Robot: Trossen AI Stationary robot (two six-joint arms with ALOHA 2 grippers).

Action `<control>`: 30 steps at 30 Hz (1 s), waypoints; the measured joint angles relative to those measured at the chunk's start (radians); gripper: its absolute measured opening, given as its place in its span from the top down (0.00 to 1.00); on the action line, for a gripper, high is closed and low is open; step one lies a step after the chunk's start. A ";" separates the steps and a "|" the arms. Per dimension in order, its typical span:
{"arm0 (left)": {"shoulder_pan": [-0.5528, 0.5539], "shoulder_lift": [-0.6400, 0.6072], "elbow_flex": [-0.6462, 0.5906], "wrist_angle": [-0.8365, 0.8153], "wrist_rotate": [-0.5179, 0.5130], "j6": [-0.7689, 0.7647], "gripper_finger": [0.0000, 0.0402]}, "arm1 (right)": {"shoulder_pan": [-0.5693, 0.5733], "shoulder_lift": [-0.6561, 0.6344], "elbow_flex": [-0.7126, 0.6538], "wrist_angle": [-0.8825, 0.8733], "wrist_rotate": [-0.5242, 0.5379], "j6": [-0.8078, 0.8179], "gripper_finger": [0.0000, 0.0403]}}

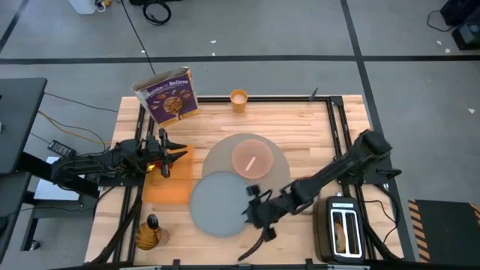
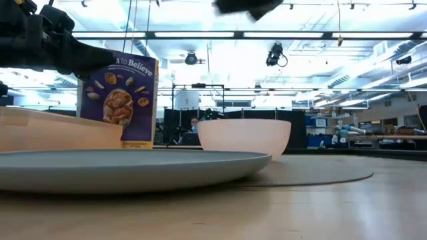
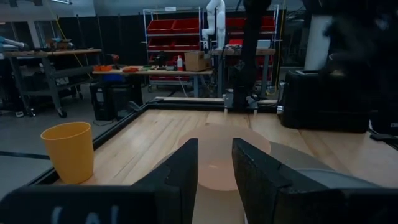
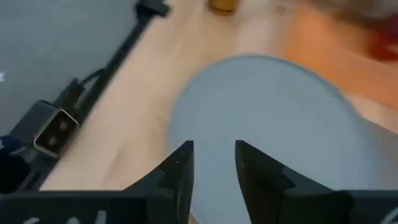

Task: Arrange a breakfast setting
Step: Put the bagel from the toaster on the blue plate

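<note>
The round grey-beige mat [image 1: 279,166] lies mid-table with the pink bowl [image 1: 251,158] standing on it. A pale streak in the bowl may be the spoon. The grey plate [image 1: 217,204] lies at the mat's near left, overlapping its edge. The orange cup [image 1: 238,100] stands at the far edge. Toast [image 1: 344,232] sticks in the toaster. A red blur on the orange cloth in the right wrist view may be the apple [image 4: 382,43]. My left gripper [image 1: 171,154] is open and empty over the cloth, pointing at the bowl [image 3: 217,168]. My right gripper [image 1: 251,204] is open and empty above the plate's right edge [image 4: 267,106].
A cereal box [image 1: 169,94] stands at the far left. The orange cloth [image 1: 169,186] lies left of the plate. A brown bottle [image 1: 148,234] stands at the near left corner, and the black toaster [image 1: 341,227] at the near right. A black frame runs along the table's edges.
</note>
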 joint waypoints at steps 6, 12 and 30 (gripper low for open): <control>0.000 0.000 0.000 0.000 0.000 0.000 0.73 | -0.095 -0.213 0.000 -0.368 0.080 0.046 0.66; 0.000 0.000 0.000 0.000 0.000 0.000 0.73 | -0.178 -0.326 0.000 -0.607 0.059 0.146 0.66; 0.000 0.000 0.000 0.000 0.000 0.000 0.73 | 0.282 -0.445 0.000 -0.760 -0.463 1.604 0.67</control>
